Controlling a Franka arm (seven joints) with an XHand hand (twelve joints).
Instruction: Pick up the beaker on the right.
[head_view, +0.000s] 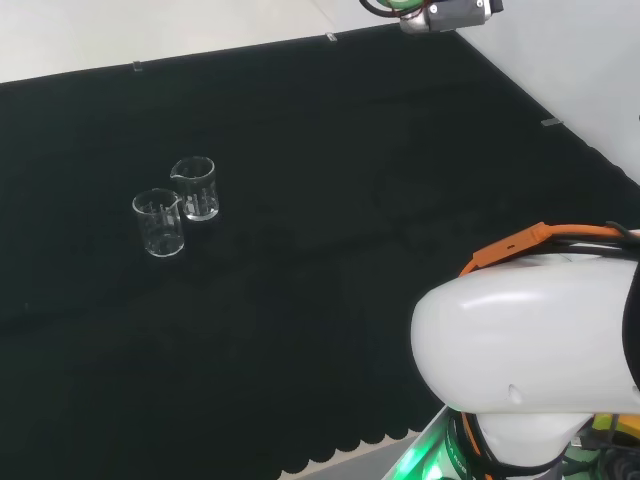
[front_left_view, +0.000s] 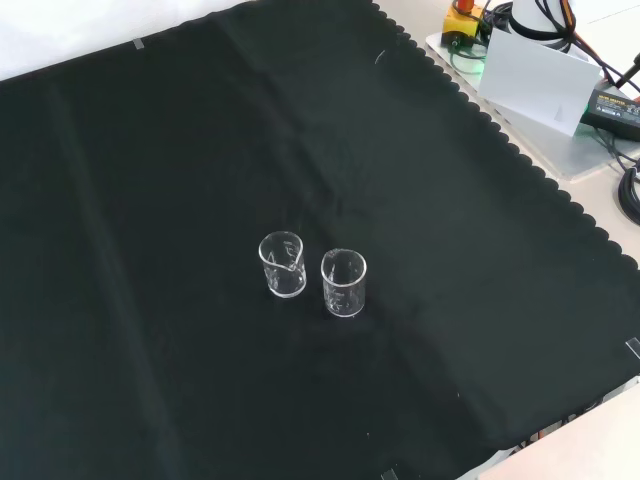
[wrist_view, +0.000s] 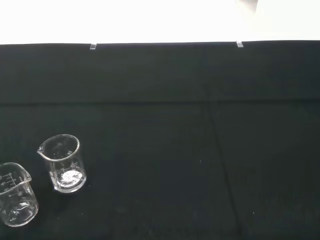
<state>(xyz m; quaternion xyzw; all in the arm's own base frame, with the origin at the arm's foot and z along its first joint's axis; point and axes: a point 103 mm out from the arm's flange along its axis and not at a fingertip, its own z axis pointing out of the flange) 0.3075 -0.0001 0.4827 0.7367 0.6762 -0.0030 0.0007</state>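
Two small clear glass beakers stand upright and close together on the black cloth, both empty. In the head view one beaker (head_view: 194, 188) is to the right and a little farther off, the other beaker (head_view: 159, 222) to its left and nearer. The front view has them side by side near the cloth's middle: a spouted beaker (front_left_view: 282, 265) on the left and a second beaker (front_left_view: 344, 283) on the right. In the wrist view both are some way off, one beaker (wrist_view: 62, 163) beside another beaker (wrist_view: 15, 201) cut by the picture's edge. Nothing touches either beaker.
The arm's white link (head_view: 530, 340) with an orange cable fills the head view's lower right. A white box and cables (front_left_view: 540, 75) lie beyond the cloth's scalloped edge (front_left_view: 470, 100) in the front view. Black cloth (front_left_view: 150, 200) spreads all round the beakers.
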